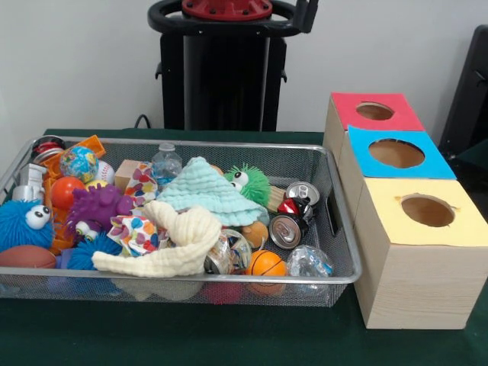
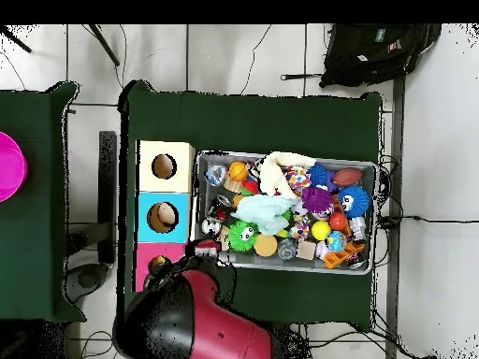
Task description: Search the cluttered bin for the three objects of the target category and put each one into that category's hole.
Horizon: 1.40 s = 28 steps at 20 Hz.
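cluttered bin (image 2: 200, 187), arm (image 2: 201, 323) over red box (image 2: 147, 257)

The bin (image 1: 347, 276) is shiny wire mesh, the box (image 1: 419, 290) pale matt wood, the cloths (image 1: 204, 192) soft and textured.

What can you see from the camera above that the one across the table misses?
Only the overhead view shows the robot's red and black arm over the red-topped box, a black backpack on the tiled floor, and a second table with something pink. Only the front view shows the boxes' pale wooden sides and the robot's pedestal. Both show the wire basket full of toys, cans and cloths, and the three round holes.
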Each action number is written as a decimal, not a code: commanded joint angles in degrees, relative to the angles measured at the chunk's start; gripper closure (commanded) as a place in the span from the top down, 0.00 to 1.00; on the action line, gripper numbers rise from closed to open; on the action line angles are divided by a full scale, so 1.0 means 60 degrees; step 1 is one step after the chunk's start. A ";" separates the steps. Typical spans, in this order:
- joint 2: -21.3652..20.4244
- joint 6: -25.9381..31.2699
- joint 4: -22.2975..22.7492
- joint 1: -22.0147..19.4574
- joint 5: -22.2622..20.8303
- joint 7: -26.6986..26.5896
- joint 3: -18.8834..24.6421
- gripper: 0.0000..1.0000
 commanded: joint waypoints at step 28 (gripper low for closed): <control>-0.0969 -0.2021 0.1453 -0.4698 -0.3861 -0.1824 0.5338 1.00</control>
